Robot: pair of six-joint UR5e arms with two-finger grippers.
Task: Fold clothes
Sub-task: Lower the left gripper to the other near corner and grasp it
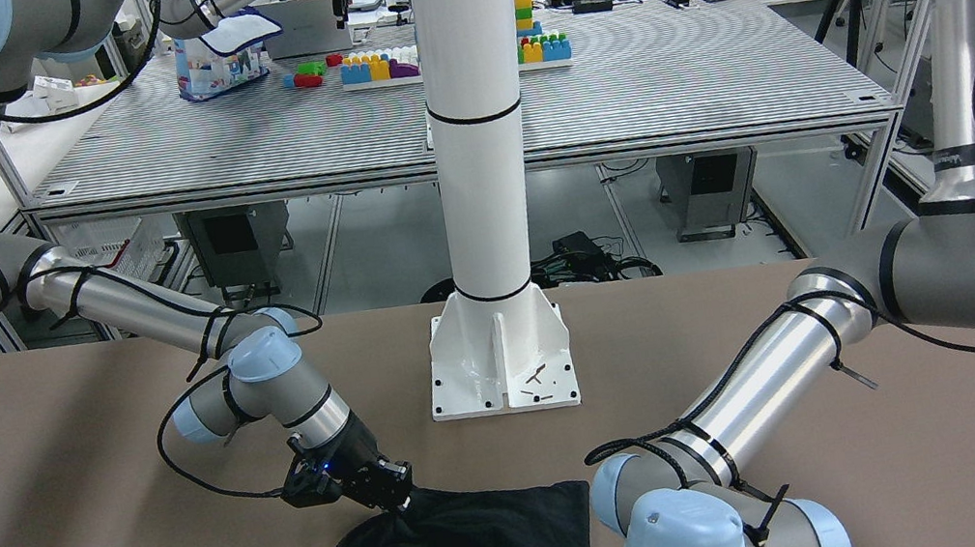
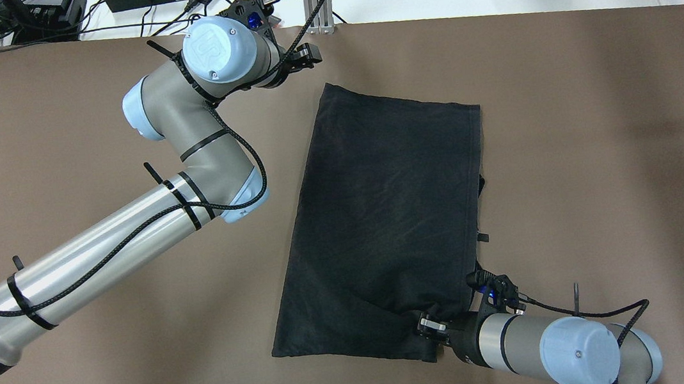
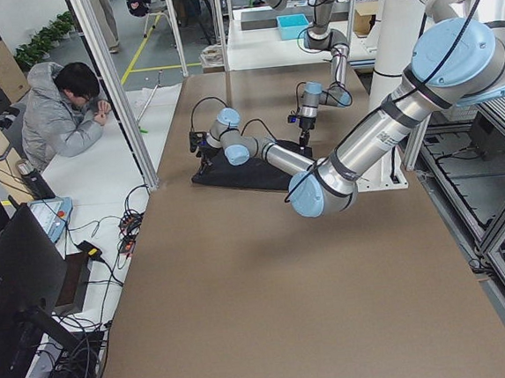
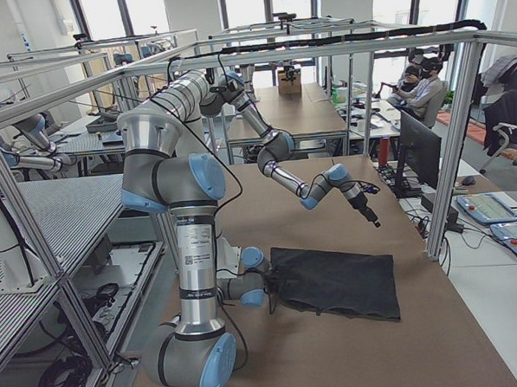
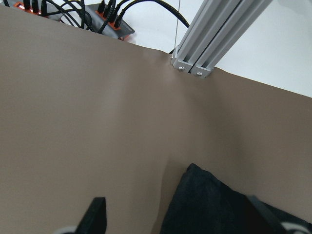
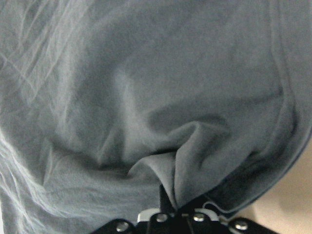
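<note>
Fingertips of right gripper (image 2: 428, 325) pressing together on small fold of black garment (image 2: 383, 213) at its near edge, fabric puckering around pinch. Fingers (image 5: 95, 217) of left gripper (image 2: 303, 57) standing wide apart, gripping nothing, hovering over bare table (image 2: 602, 156) just beside garment's far corner. Garment lying mostly flat, slanting across brown table between both arms, sitting apart from white pillar's base plate (image 1: 502, 364). Person (image 3: 60, 117) sitting off table's far side, leaning forward.
</note>
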